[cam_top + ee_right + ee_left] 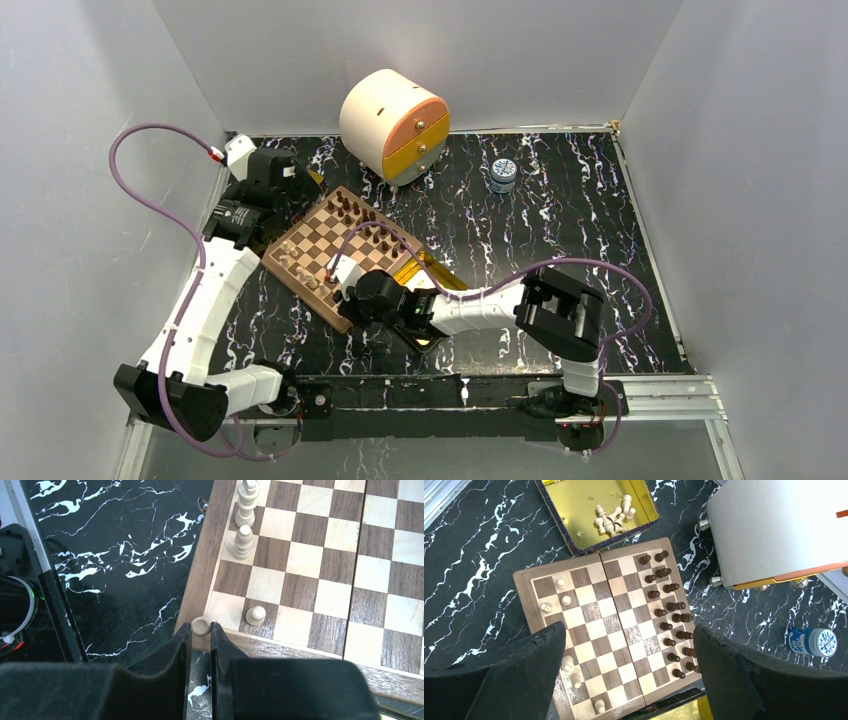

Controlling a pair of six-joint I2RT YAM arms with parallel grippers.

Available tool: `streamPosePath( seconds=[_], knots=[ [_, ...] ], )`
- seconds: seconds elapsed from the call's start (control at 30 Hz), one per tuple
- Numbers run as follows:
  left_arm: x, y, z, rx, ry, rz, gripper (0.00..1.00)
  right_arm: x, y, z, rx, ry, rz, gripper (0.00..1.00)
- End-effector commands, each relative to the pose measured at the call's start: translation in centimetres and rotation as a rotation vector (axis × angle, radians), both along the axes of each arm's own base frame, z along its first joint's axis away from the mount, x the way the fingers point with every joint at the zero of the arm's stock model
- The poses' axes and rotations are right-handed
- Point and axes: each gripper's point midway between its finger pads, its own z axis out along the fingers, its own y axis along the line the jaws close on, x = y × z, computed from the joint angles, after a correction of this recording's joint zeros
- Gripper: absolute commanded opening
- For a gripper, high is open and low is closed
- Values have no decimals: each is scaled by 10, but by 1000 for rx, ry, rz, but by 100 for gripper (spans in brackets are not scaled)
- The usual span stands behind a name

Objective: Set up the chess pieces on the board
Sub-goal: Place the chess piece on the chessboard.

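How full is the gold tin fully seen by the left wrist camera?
Nearly empty: a few light tan pieces lie toppled in the gold tin, the rest of its floor bare.

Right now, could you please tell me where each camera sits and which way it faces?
Top external: above and behind the robot, looking down at the table; the left arm and right arm reach over the board.
Left wrist: high over the board, facing straight down; the open left gripper frames it.
Right wrist: low at the board's corner, facing down; the right gripper closed on a light piece.
Shared: all three see the board.
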Motion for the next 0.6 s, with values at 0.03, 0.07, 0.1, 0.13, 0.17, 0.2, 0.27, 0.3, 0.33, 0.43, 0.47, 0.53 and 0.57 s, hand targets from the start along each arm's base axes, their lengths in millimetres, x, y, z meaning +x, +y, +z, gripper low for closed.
streamPosePath(
  seconds=[0.03, 0.07, 0.1, 0.13, 0.17, 0.2, 0.27, 0.3, 0.33, 0.43, 0.47, 0.53, 0.57],
  knots=[
    [-12, 12, 32, 10, -107, 16, 95, 16, 25, 36, 123, -74, -60, 12],
    [-13, 12, 36, 16, -121, 8, 95, 18, 26, 36, 122, -77, -69, 13],
    [-14, 13, 39, 20, -131, 3, 95, 19, 25, 34, 118, -79, -75, 13],
    [-15, 14, 42, 23, -141, 3, 94, 20, 25, 33, 115, -80, -81, 13],
    [-16, 14, 44, 22, -147, 2, 94, 20, 25, 32, 114, -79, -85, 13],
    [-17, 14, 44, 22, -149, 2, 94, 20, 26, 30, 112, -76, -87, 13],
    [-17, 13, 45, 15, -154, 0, 94, 20, 27, 26, 106, -68, -89, 14],
    [-17, 12, 45, 10, -157, -2, 94, 20, 27, 24, 101, -65, -91, 14],
    [-16, 12, 45, 7, -158, -6, 94, 20, 27, 22, 99, -63, -94, 14],
    [-15, 9, 42, 2, -151, -15, 94, 21, 27, 18, 93, -59, -101, 14],
    [-14, 9, 42, 1, -149, -18, 94, 21, 27, 17, 90, -58, -103, 14],
    [-15, 8, 40, 2, -145, -18, 94, 22, 27, 14, 84, -56, -106, 14],
    [-15, 9, 40, 1, -146, -18, 94, 22, 27, 12, 76, -53, -109, 14]
  ],
)
